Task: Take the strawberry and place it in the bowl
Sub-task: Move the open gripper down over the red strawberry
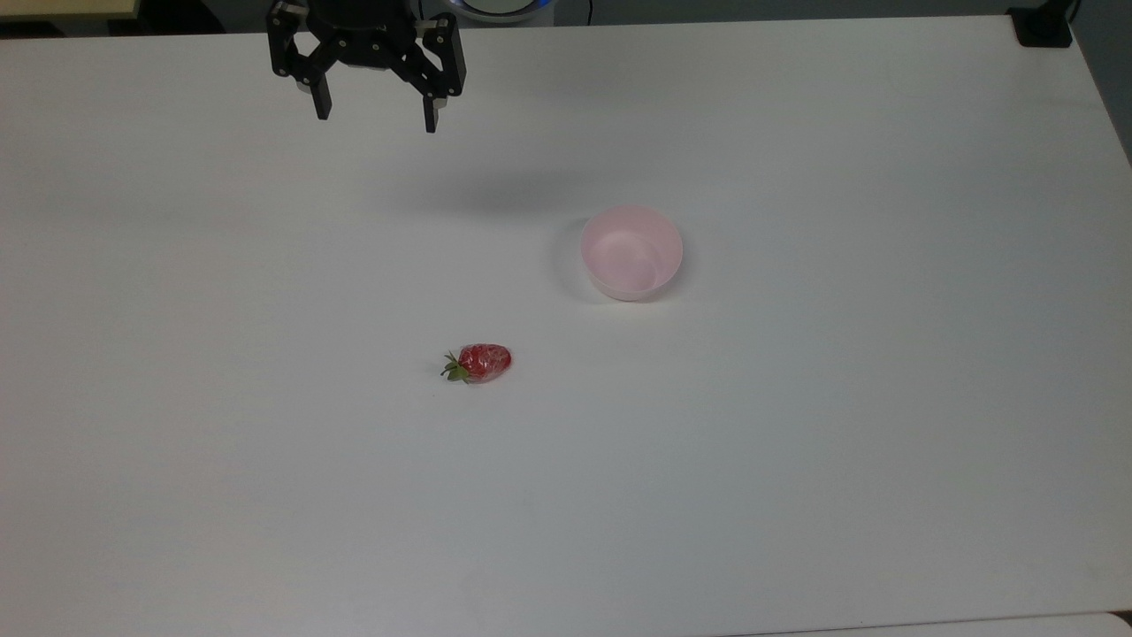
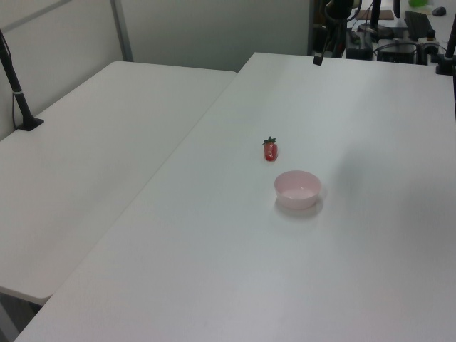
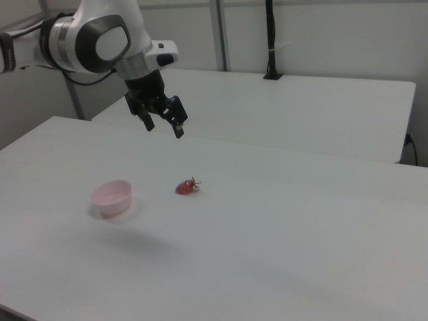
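on the table [image 1: 265, 495], strawberry [image 1: 480, 362] lengthwise, leaves toward the top view's left

Soft, even overhead light fills the scene, bright but slightly cool. The wide matte white table [image 1: 265, 495] shows no hard glare. A faint blurred shadow lies beside the small pale pink round bowl [image 1: 631, 252] on the top view's left. The glossy red strawberry [image 1: 480, 362] carries tiny white highlights. The side views look grainier and softer.
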You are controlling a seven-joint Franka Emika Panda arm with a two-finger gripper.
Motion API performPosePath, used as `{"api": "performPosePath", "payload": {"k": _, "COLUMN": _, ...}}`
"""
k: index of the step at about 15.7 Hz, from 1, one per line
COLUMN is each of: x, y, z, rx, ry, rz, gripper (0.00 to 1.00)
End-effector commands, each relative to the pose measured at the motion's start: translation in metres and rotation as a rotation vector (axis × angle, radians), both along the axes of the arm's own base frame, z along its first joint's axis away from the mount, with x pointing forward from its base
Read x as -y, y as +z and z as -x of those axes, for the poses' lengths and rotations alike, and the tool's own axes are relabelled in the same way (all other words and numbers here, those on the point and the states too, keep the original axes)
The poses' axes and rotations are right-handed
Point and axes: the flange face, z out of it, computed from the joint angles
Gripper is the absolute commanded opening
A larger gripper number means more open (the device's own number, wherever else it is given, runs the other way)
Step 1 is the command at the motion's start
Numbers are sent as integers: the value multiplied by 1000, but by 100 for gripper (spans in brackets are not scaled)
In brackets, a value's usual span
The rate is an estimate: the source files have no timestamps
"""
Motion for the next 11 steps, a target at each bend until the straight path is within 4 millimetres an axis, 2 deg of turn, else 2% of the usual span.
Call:
{"api": "performPosePath", "payload": {"k": 1, "x": 3, "y": -4, "z": 0, "rx": 8, "ry": -29, "rz": -34, "gripper": 100}}
{"api": "performPosePath", "payload": {"k": 7, "x": 0, "y": -8, "z": -4, "rx": 13, "ry": -10, "rz": -41, "gripper": 100}}
{"api": "performPosePath", "payload": {"k": 9, "x": 2, "y": -17, "z": -16, "rx": 57, "ry": -35, "rz": -75, "gripper": 100}}
{"api": "performPosePath", "payload": {"k": 10, "x": -6, "y": -16, "z": -24, "rx": 82, "ry": -29, "rz": -90, "gripper": 100}}
{"api": "performPosePath", "payload": {"k": 11, "x": -7, "y": -24, "z": -33, "rx": 73, "ry": -33, "rz": -97, "gripper": 100}}
